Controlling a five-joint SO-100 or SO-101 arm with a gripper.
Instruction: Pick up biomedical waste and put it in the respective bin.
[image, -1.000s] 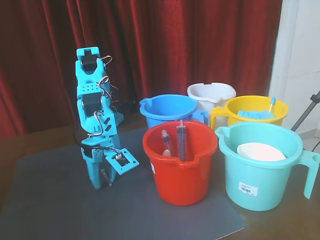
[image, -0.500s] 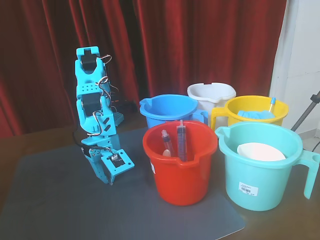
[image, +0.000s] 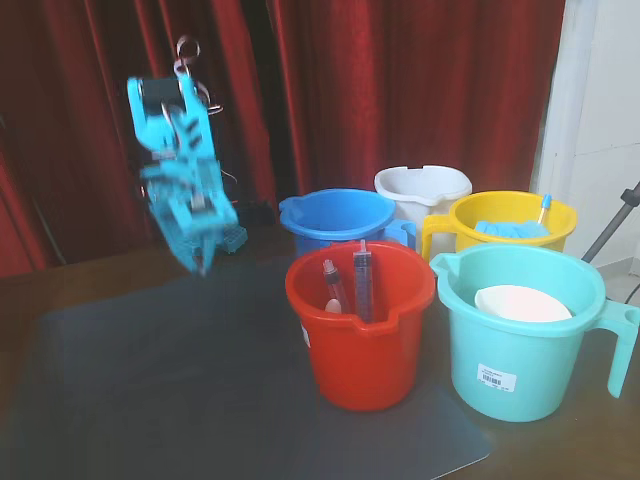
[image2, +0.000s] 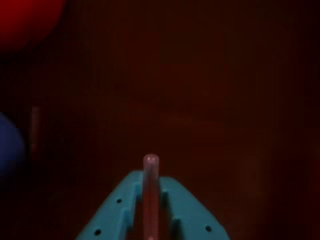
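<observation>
My cyan gripper (image: 203, 260) hangs point-down above the left part of the dark mat (image: 200, 390), left of the buckets and blurred. In the wrist view the gripper (image2: 150, 176) is shut on a thin pinkish tube (image2: 150, 200) with a rounded tip that sticks out between the jaws. The tube cannot be made out in the fixed view. The red bucket (image: 360, 350) stands at the mat's right side and holds two syringes (image: 362, 280). Red and blue blurs at the left edge of the wrist view may be buckets.
A blue bucket (image: 335, 215) and a white bucket (image: 422, 185) stand behind the red one. A yellow bucket (image: 512, 212) holds blue material and a small stick. A teal bucket (image: 520, 340) holds a white object. A red curtain hangs behind.
</observation>
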